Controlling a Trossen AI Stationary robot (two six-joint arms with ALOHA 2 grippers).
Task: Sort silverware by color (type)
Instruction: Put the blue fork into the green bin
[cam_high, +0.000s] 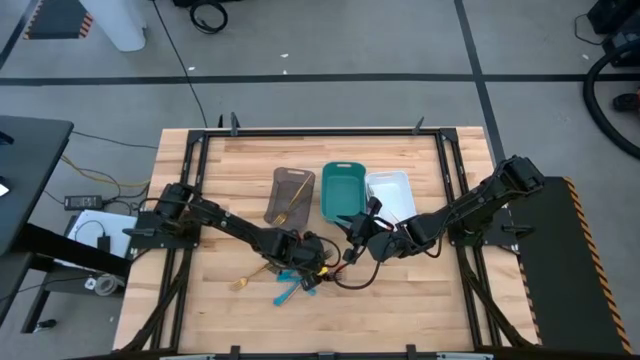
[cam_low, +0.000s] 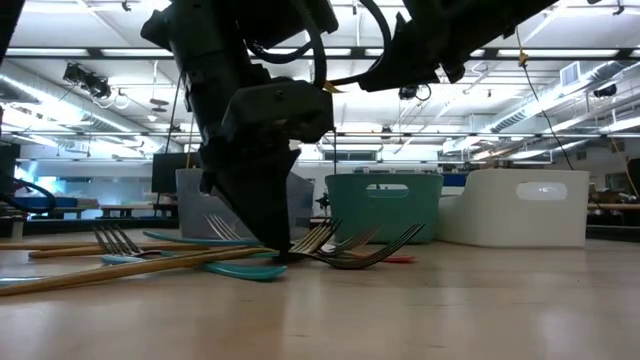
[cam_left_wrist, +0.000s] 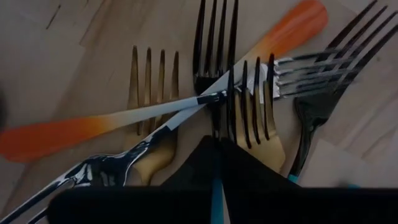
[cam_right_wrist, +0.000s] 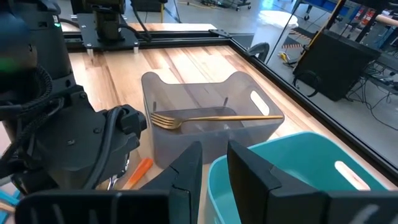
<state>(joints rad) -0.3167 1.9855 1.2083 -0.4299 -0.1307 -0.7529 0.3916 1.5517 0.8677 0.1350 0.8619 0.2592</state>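
- The left gripper (cam_low: 283, 250) is down on the desk (cam_high: 400, 300), in the pile of silverware (cam_high: 292, 277) near the middle of the front edge; its fingers are pressed together, tips at a dark fork with a blue handle (cam_left_wrist: 216, 74), whose handle runs between them.
- In the left wrist view that dark fork lies crossed with others: a gold fork (cam_left_wrist: 252, 106) just beside it, a second gold fork (cam_left_wrist: 152, 106), two silver forks with orange handles (cam_left_wrist: 292, 37) lying across them, and another dark fork (cam_left_wrist: 326, 93) at the side.
- Whether the blue-handled fork is actually pinched cannot be told.
- The right gripper (cam_right_wrist: 214, 168) hovers above the desk near the teal tray (cam_high: 342, 190), its fingers a little apart and holding nothing.
- Three trays stand in a row behind the pile, toward the middle of the desk: the grey-brown tray (cam_high: 290, 193), the teal one, and the white tray (cam_high: 392, 190).
- One gold fork (cam_right_wrist: 211, 118) lies inside the grey-brown tray, leaning across it.
- Teal-handled pieces (cam_low: 215, 265) and a long gold handle (cam_low: 120, 272) lie flat at the front of the pile.
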